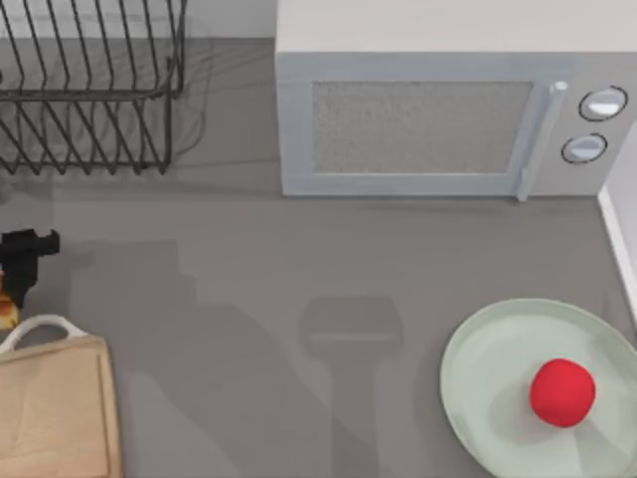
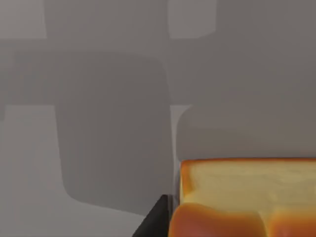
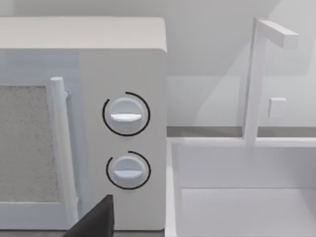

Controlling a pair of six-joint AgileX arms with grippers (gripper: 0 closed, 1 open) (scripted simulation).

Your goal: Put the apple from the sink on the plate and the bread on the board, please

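The left gripper (image 1: 14,284) hangs at the table's far left edge, just above the board's white handle, black body pointing down toward the board (image 1: 55,413). The bread (image 2: 247,197) sits right at its fingers; in the left wrist view a dark finger (image 2: 155,219) lies against the bread's side, so the jaws look closed on it. In the top view a sliver of orange crust (image 1: 7,311) shows just beside the board, not on it. The apple (image 1: 562,392) lies in the plate (image 1: 478,368) at lower right, right of center. The right wrist view faces the microwave (image 3: 123,74) and sink (image 3: 247,197); I cannot tell how the right jaws stand
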